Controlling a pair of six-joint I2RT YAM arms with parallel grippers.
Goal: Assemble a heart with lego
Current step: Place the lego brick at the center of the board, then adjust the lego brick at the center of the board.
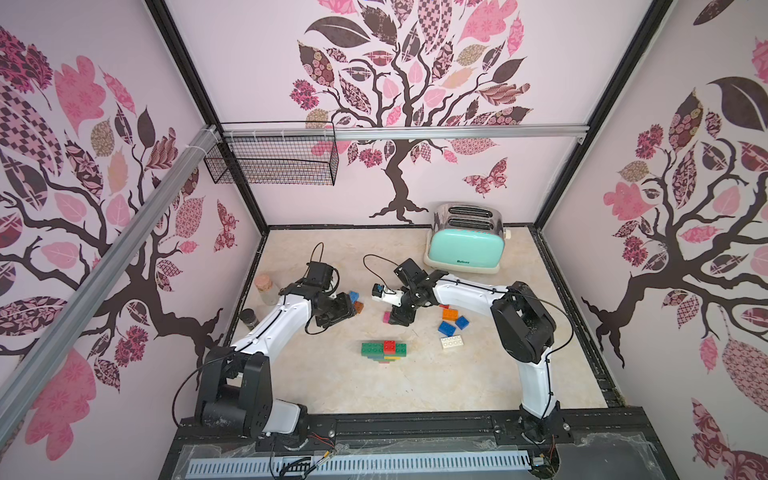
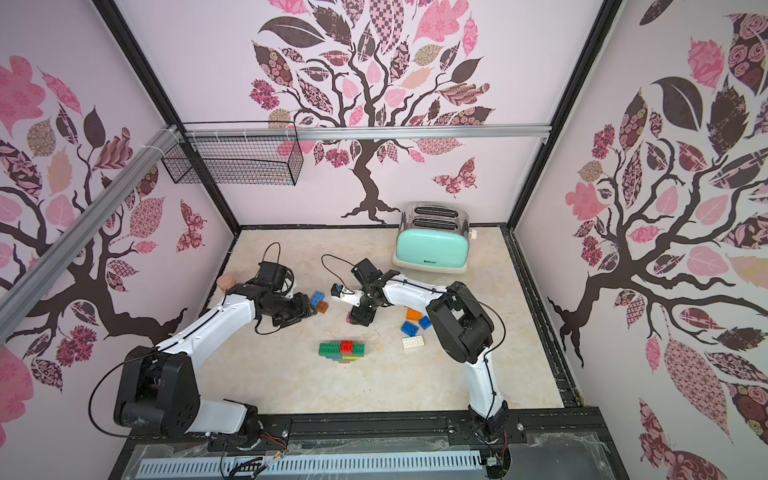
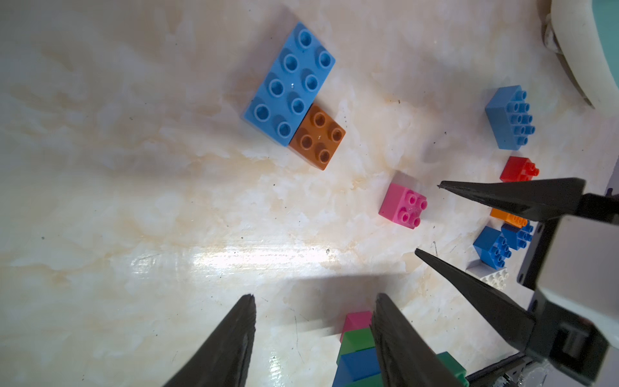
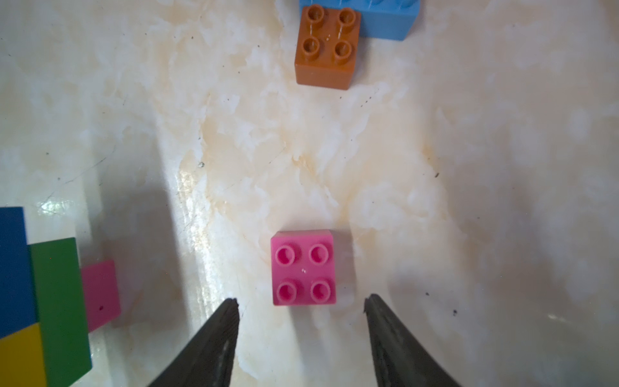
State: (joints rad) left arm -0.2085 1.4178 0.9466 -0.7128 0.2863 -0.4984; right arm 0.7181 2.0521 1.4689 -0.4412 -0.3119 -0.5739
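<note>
- Right jaws: spread apart with nothing between them, pointing down at the surface. In the right wrist view their tips stand just short of the pink brick [image 4: 303, 268], one on each side of its line, and neither touches it.
- Pink brick: a small four-stud square lying studs up and alone on the surface [image 1: 332, 390]. It sits between the brown brick [image 4: 328, 47] and the half-built heart [image 1: 384, 351].
- Handling, as I judge it: the brick is hard moulded plastic, light and stiff, and not fragile. Its glossy walls could slip in a skewed pinch.
- Where to hold it: across two opposite flat side walls, square on and below the studs, so the underside stays free to press down onto other studs.
- Left jaws: parted and empty, hanging over the surface near the brown brick, which touches the light blue brick [image 3: 289, 83].
- Heart: stacked layers stand near the front middle of the surface, with green and red bricks showing on top.
- Spare bricks: orange, blue and white ones lie in front of the right forearm.
- Writing: no mark on the bricks can be read. The mint toaster [image 1: 465, 245] carries a dark word low on its side, too small to read with certainty.
</note>
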